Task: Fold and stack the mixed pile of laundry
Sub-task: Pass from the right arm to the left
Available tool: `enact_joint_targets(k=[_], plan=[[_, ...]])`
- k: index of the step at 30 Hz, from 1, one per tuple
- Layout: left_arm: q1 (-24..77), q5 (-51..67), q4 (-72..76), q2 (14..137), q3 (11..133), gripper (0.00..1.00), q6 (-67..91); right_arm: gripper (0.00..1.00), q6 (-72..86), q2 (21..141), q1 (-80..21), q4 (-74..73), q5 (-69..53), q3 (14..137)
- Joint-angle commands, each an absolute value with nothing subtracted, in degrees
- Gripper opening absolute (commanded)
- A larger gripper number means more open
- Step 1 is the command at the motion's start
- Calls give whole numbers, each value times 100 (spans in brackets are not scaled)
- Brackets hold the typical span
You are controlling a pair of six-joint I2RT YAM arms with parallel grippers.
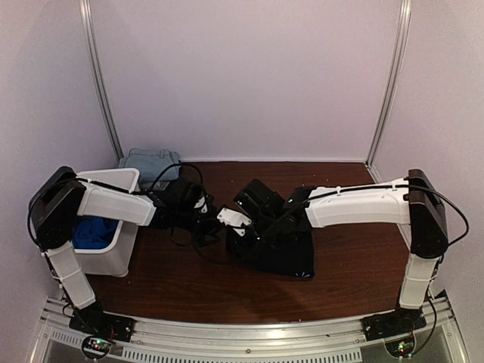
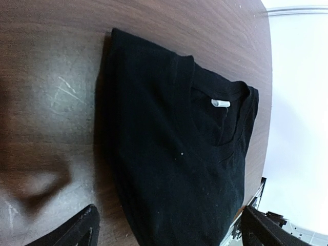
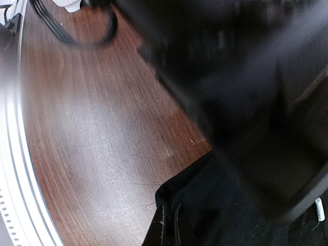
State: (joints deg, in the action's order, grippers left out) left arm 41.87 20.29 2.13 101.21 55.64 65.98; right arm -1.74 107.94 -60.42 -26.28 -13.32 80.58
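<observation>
On the dark wooden surface point(image 1: 355, 257) lies a folded black T-shirt point(image 1: 291, 261), left fingers point(image 2: 79, 233) open above it, right fingers point(image 3: 166, 228) closed, seemingly pinching its edge. A hasty pull would unfold it.

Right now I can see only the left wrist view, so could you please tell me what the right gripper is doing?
Observer: The right gripper is shut, low at an edge of the black shirt. I cannot tell whether any cloth is pinched.
Operator: Thank you. Is anything waiting to be folded?
Observer: Yes, there is bright blue fabric lying in the white bin beside the left arm.
Operator: Is there a stack anywhere?
Observer: A pale grey-blue piece that looks folded lies at the far left, behind the bin.
</observation>
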Motion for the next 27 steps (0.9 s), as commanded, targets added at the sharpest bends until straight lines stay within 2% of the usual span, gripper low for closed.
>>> enact_joint_targets(k=[1, 6, 9, 11, 14, 17, 18, 19, 25, 27], plan=[[4385, 2120, 632, 10489, 5726, 97, 6935, 0, -141, 10853, -6020, -2417, -1378, 8436], [4447, 2004, 1029, 10756, 5634, 91, 7337, 0, -119, 11021, -6021, -2457, -1303, 8710], [4451, 1864, 1088, 10825, 5689, 81, 7367, 0, -91, 11108, -6022, -2469, -1310, 8816], [4452, 1799, 1080, 10915, 5758, 68, 7397, 0, -80, 11179, -6025, -2486, -1284, 8873], [4447, 1787, 846, 11092, 5994, 41, 7218, 0, -75, 11255, -6021, -2558, -1222, 8975], [4398, 1496, -11, 11124, 6414, 12, 6689, 8, -79, 11166, -6014, -2674, -1150, 8978], [4356, 1370, -541, 11172, 6652, 4, 6420, 12, -64, 11103, -6008, -2714, -1095, 8948], [4313, 1252, -1007, 11228, 7030, 0, 6102, 17, -29, 11005, -5985, -2774, -1060, 8907], [4016, 404, -3608, 11826, 9059, 0, 4169, 48, 527, 10060, -5401, -2828, -1214, 8312], [3909, 8, -4217, 12078, 9731, 0, 3648, 55, 651, 9639, -5161, -2817, -1320, 8043]])
